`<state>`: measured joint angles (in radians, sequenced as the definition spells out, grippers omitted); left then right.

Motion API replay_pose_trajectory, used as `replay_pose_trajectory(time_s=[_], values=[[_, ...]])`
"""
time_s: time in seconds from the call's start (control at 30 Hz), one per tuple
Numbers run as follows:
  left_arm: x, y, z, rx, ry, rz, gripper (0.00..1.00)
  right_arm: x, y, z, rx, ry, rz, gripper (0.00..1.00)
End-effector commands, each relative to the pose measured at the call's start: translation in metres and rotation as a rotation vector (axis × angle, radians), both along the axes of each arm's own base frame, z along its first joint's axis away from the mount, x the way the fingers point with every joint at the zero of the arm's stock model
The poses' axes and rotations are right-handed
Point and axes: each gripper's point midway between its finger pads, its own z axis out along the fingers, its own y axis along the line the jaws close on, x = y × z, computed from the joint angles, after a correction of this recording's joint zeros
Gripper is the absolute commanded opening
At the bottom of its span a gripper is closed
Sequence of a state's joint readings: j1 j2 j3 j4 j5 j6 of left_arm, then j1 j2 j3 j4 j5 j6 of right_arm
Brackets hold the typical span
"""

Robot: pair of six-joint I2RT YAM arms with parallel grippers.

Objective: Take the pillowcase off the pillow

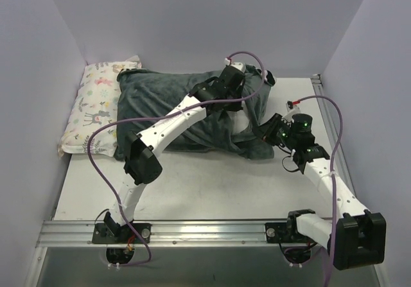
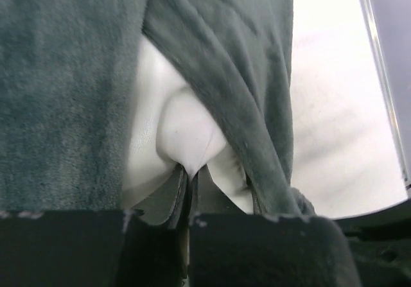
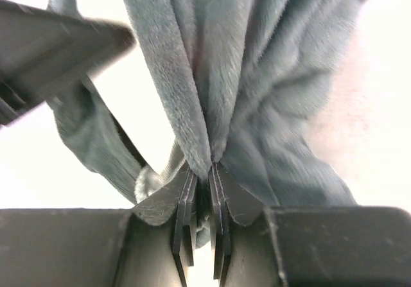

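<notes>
Above: the pillowcase (image 1: 160, 101) lay grey side out on the far tabletop (image 1: 212, 184), against a pastel printed pillow (image 1: 96, 107). Left wrist: my left tool (image 2: 191, 178) pinched the white pillow (image 2: 183, 126) bulging from it. Right wrist: my right tool (image 3: 207, 171) clamped a pillowcase fold.

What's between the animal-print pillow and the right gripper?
The pillowcase, grey side out over the white pillow, with the left arm lying across it. The top view shows the whole stretch.
</notes>
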<state>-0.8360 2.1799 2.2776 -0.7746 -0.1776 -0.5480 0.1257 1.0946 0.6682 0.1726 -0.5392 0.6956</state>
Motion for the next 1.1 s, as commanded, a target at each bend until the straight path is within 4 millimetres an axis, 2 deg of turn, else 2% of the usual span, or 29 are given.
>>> replay_pose_trajectory(time_s=[0.0, 0.1, 0.2, 0.23, 0.47, 0.53, 0.6, 0.63, 0.67, 0.7, 0.73, 0.77, 0.8, 0.83, 0.87, 0.9, 1.0, 1.03, 1.07], values=[[0.062, 0.049, 0.086, -0.104, -0.208, 0.214, 0.0, -0.037, -0.008, -0.039, -0.155, 0.138, 0.006, 0.11], [0.069, 0.059, 0.11, -0.172, -0.219, 0.235, 0.0, -0.044, -0.025, -0.065, -0.231, 0.209, -0.061, 0.05], [0.076, 0.078, 0.134, -0.217, -0.242, 0.251, 0.0, -0.051, -0.037, -0.088, -0.284, 0.261, -0.097, 0.01], [0.081, 0.093, 0.142, -0.23, -0.252, 0.274, 0.0, -0.052, -0.038, -0.093, -0.289, 0.272, -0.104, 0.0], [0.084, 0.14, 0.161, -0.273, -0.239, 0.305, 0.0, -0.046, -0.056, -0.119, -0.345, 0.348, -0.187, 0.0], [0.075, 0.141, 0.17, -0.305, -0.228, 0.265, 0.0, -0.04, -0.062, -0.121, -0.327, 0.359, -0.214, 0.0], [0.065, 0.139, 0.164, -0.306, -0.192, 0.222, 0.0, -0.03, -0.067, -0.123, -0.314, 0.373, -0.232, 0.0], [0.049, 0.138, 0.175, -0.332, -0.188, 0.178, 0.0, -0.025, -0.07, -0.122, -0.314, 0.374, -0.236, 0.0], [0.04, 0.135, 0.147, -0.3, -0.12, 0.159, 0.0, -0.014, -0.074, -0.119, -0.306, 0.375, -0.247, 0.0], [0.023, 0.124, 0.141, -0.285, -0.108, 0.114, 0.0, -0.008, -0.074, -0.116, -0.302, 0.37, -0.243, 0.0], [0.005, 0.126, 0.152, -0.297, -0.141, 0.092, 0.0, -0.003, -0.07, -0.111, -0.287, 0.364, -0.223, 0.0], [-0.008, 0.123, 0.146, -0.291, -0.141, 0.074, 0.0, 0.004, -0.066, -0.107, -0.279, 0.352, -0.202, 0.05], [-0.022, 0.121, 0.1, -0.242, -0.064, 0.063, 0.0, 0.014, -0.061, -0.093, -0.269, 0.311, -0.189, 0.09], [-0.036, 0.121, 0.114, -0.291, -0.1, 0.049, 0.0, 0.019, -0.056, -0.085, -0.268, 0.286, -0.175, 0.13], [-0.043, 0.122, 0.108, -0.308, -0.092, 0.044, 0.0, 0.021, -0.047, -0.075, -0.281, 0.249, -0.138, 0.22], [-0.056, 0.12, 0.088, -0.323, -0.068, 0.036, 0.0, 0.024, -0.042, -0.062, -0.292, 0.221, -0.126, 0.26], [-0.069, 0.121, 0.066, -0.317, -0.042, 0.044, 0.0, 0.013, -0.028, -0.04, -0.331, 0.162, -0.076, 0.45], [-0.073, 0.122, 0.057, -0.323, -0.04, 0.044, 0.0, 0.009, -0.028, -0.034, -0.341, 0.145, -0.077, 0.5], [-0.074, 0.123, 0.054, -0.329, -0.036, 0.047, 0.0, 0.004, -0.03, -0.02, -0.348, 0.102, -0.088, 0.57]])
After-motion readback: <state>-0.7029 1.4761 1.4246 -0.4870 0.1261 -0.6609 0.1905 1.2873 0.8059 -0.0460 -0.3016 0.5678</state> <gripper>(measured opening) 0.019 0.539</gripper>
